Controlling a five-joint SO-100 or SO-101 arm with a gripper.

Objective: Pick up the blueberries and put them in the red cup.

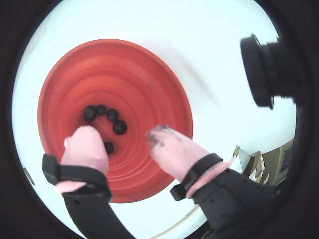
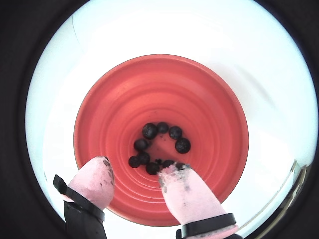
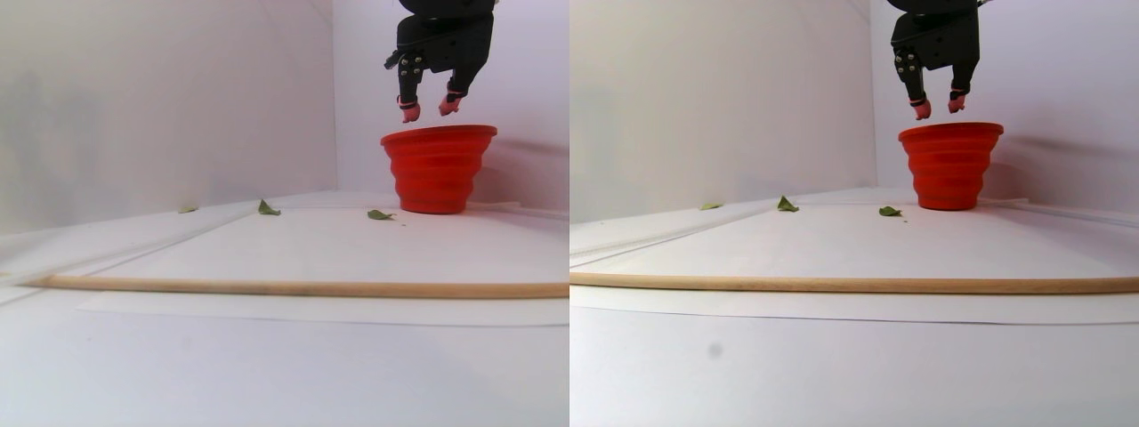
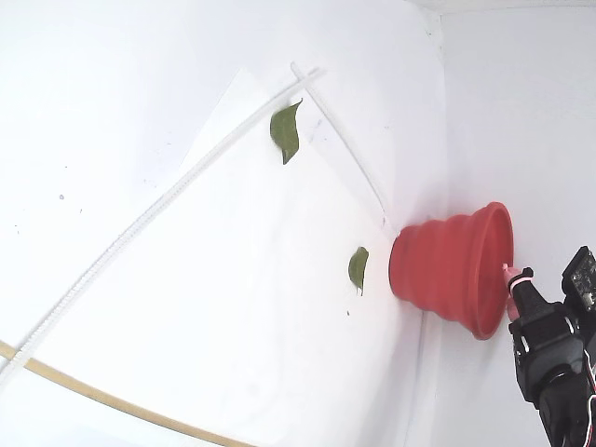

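Observation:
The red cup (image 1: pixel 139 74) (image 2: pixel 199 99) fills both wrist views and stands upright near the white wall in the stereo pair view (image 3: pixel 436 169); in the fixed view (image 4: pixel 438 270) it appears sideways. Several blueberries (image 1: pixel 112 114) (image 2: pixel 149 130) lie clustered on its bottom. My gripper (image 1: pixel 123 132) (image 2: pixel 135 167) (image 3: pixel 429 110) hovers just above the cup's rim. It is open, and nothing sits between its pink, dark-smudged fingertips (image 1: pixel 158 135). In the fixed view only part of the gripper (image 4: pixel 512 279) shows beside the rim.
Green leaves (image 3: pixel 268 208) (image 3: pixel 380 214) (image 4: pixel 286 130) (image 4: pixel 358 268) lie on the white surface left of the cup. A long wooden stick (image 3: pixel 294 287) crosses the foreground. White walls close in behind the cup. A black camera (image 1: pixel 264 69) juts out beside the gripper.

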